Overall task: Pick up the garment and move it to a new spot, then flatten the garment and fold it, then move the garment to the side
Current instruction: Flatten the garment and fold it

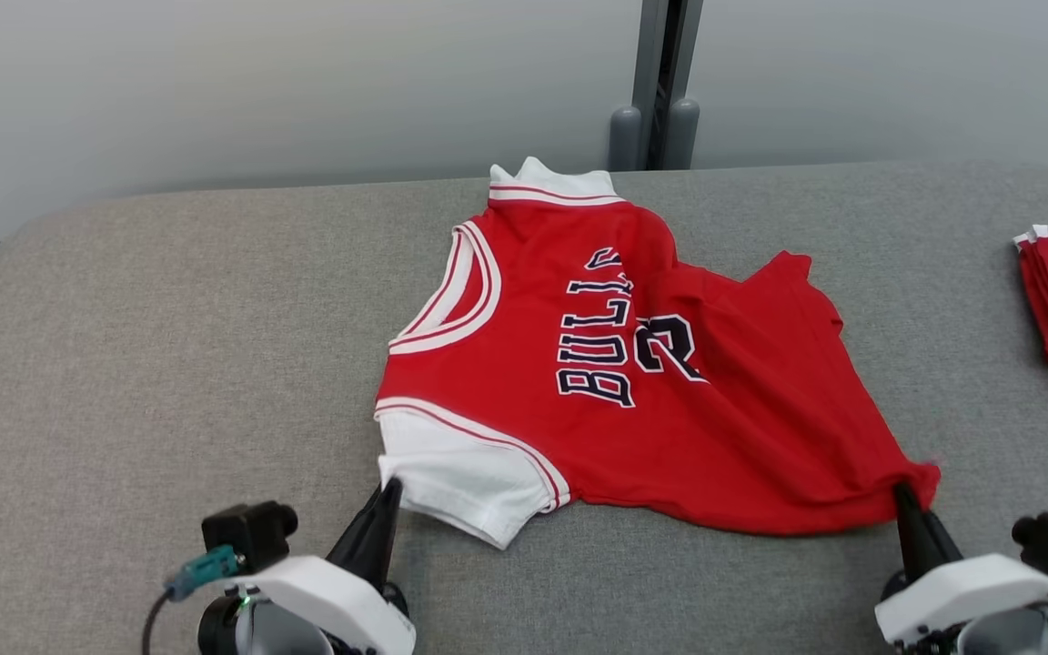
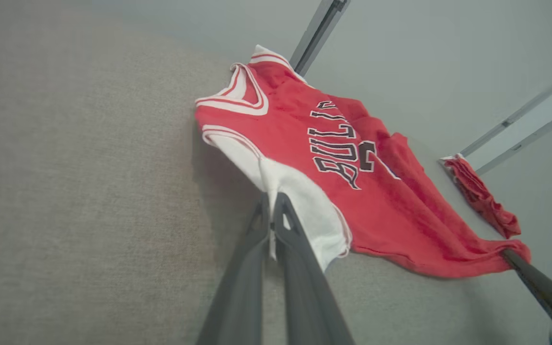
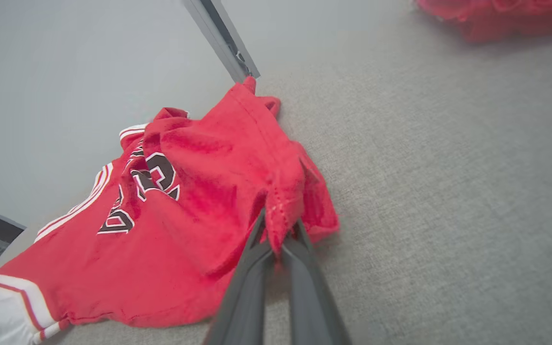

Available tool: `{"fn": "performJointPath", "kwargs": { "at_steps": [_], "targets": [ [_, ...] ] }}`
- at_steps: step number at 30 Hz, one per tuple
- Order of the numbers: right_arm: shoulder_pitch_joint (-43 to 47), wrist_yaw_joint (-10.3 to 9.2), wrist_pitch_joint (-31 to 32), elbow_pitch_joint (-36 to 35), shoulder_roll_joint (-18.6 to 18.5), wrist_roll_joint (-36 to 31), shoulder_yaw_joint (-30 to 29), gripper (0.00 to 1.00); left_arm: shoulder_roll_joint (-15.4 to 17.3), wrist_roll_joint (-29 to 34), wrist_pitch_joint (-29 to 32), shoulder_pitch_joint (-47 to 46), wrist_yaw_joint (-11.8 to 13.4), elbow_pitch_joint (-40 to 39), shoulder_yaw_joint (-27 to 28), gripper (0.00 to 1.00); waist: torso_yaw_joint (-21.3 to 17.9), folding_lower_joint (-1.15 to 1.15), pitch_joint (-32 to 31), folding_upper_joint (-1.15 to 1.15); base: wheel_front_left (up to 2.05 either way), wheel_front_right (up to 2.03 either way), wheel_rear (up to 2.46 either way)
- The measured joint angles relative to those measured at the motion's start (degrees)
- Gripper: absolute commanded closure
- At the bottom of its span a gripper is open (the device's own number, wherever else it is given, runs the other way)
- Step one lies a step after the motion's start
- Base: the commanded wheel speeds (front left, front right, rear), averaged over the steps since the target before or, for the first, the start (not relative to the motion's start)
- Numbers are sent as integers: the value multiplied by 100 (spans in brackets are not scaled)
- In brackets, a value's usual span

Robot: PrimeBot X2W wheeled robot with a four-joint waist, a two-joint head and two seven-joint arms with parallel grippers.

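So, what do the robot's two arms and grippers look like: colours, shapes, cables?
The left gripper and the right gripper each have two long, dark grey fingers tapering to thin tips. They rise from a rounded, glossy white wrist shell. A black camera block sits beside each shell; the left one carries a teal plug and a dark cable.
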Motion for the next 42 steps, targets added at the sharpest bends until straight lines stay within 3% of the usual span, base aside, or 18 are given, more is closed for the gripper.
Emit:
{"fn": "performJointPath", "kwargs": {
  "at_steps": [5,13,24,28,31,35,37,40,41,42],
  "targets": [
    [-289,0,11,-553,-207,-207,198,100,-74,-676,341,-159,-264,-773,259,100,-30,0,-97,0,0,0,0],
    [-1397,0,439,-1563,-628,-601,193,100,-144,-1484,1073,-1245,-11,-1970,754,100,-129,0,-312,0,0,0,0],
    [-2998,0,1199,-2162,-408,-1306,-204,100,-413,-2576,1382,-3136,1080,-2218,1399,100,-284,0,-500,0,0,0,0],
    [-3376,1,1593,-2268,-290,-1524,-252,100,-442,-3197,1240,-3654,1579,-2073,1650,100,-298,0,-373,0,0,0,0],
    [-3955,0,2004,-2236,-233,-1586,-449,100,-444,-3296,1017,-4378,1939,-1733,1760,100,-295,0,-26,0,0,0,0],
    [-4576,0,2246,-1987,-183,-1523,-534,100,-410,-3197,1025,-5036,2004,-1371,1686,100,-287,0,354,0,0,0,0],
    [-5399,0,2307,-1537,-162,-1467,-436,100,-253,-3039,1025,-5866,1979,-804,1638,100,-288,0,798,0,0,0,0],
    [-6047,0,2208,-1092,-146,-1438,-368,100,-164,-2881,948,-6503,1811,-354,1591,100,-295,0,1111,0,0,0,0],
    [-6703,1,1930,-667,-203,-1510,-205,100,-108,-2727,758,-7177,1548,81,1546,100,-305,0,1421,0,0,0,0],
    [-6703,1,1930,-667,-203,-1510,-205,100,-108,-2727,758,-7177,1548,81,1546,100,-305,0,1421,0,0,0,0]
  ]
}}
